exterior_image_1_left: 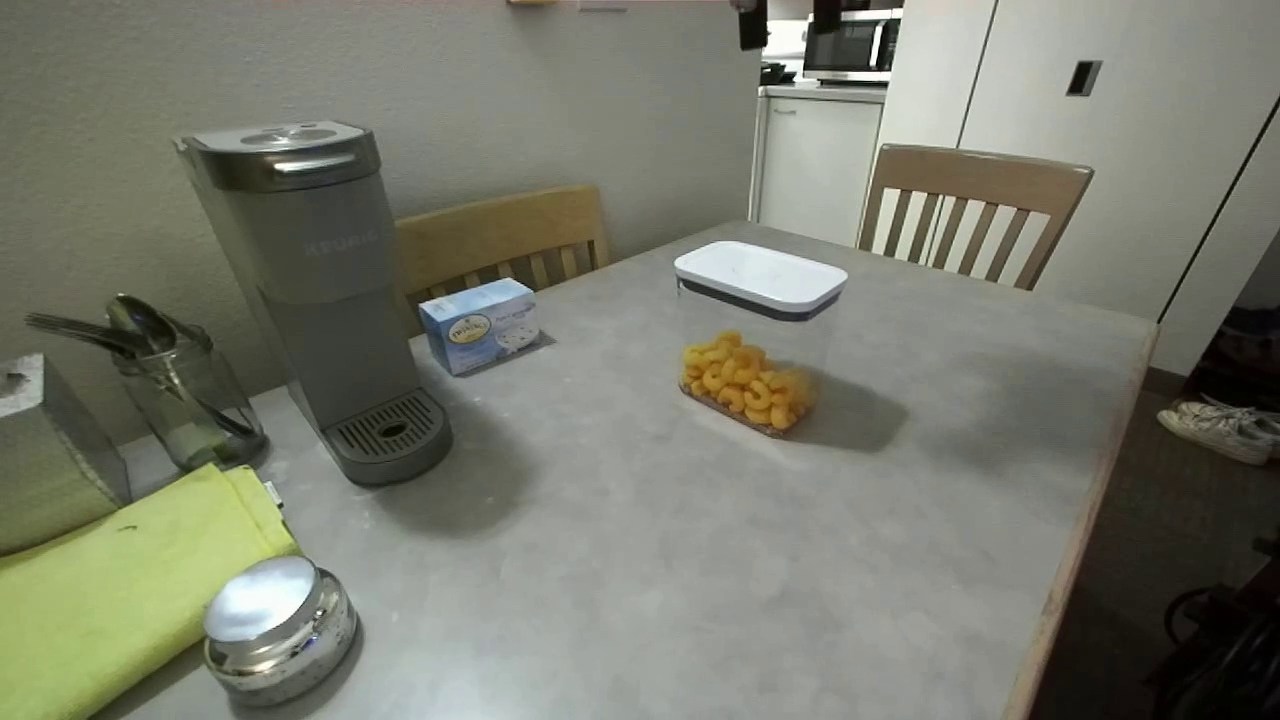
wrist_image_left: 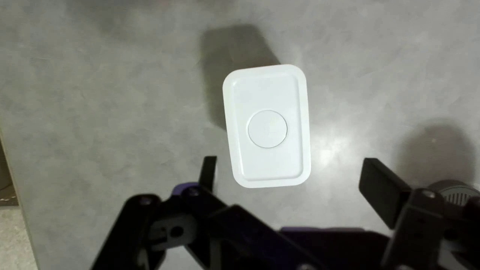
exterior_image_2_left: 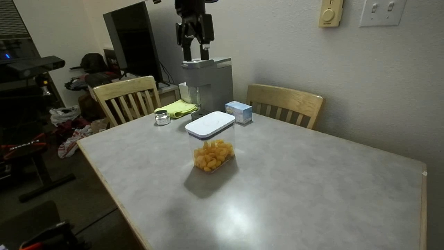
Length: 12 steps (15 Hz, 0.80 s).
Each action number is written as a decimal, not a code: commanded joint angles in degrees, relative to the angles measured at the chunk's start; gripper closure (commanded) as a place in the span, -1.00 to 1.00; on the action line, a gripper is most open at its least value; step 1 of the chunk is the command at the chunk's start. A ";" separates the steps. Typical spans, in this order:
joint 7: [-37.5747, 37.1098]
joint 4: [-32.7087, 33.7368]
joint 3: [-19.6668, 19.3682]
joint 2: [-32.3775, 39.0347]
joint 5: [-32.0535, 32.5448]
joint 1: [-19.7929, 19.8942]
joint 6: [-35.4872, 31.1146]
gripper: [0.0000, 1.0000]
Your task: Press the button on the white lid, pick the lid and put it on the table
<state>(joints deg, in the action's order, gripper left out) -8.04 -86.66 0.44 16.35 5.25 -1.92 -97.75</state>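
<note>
The white lid (wrist_image_left: 270, 165) is a flat rounded rectangle with a raised rim. It sits on a clear container of yellow food on the grey table (wrist_image_left: 112, 112) and shows in both exterior views (exterior_image_1_left: 760, 272) (exterior_image_2_left: 211, 124). The round button (wrist_image_left: 267, 129) lies flush at the lid's centre in the wrist view. My gripper (wrist_image_left: 288, 165) is open and empty, high above the table and apart from the lid. In the exterior views its black fingers (exterior_image_1_left: 789, 25) (exterior_image_2_left: 196, 55) point downward; one view cuts off most of the gripper at the top edge.
A tall grey coffee maker (exterior_image_1_left: 320, 280) stands by the wall, with a blue tea box (exterior_image_1_left: 482, 325) beside it. A yellow cloth (exterior_image_1_left: 140, 580), a round silver-lidded jar (exterior_image_1_left: 280, 630) and a glass of cutlery (exterior_image_1_left: 190, 400) are near it. Chairs (exterior_image_2_left: 284, 104) stand at the table's edges.
</note>
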 commanded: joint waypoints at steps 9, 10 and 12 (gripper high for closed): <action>6.63 10.25 0.07 7.23 -3.18 1.23 3.88 0.81; 6.95 10.67 0.08 7.51 -3.45 1.27 4.11 0.96; 7.25 11.41 0.08 7.90 -3.96 1.30 4.69 1.00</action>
<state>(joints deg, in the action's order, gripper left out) -2.91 -78.56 0.31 22.37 2.92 -1.45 -95.70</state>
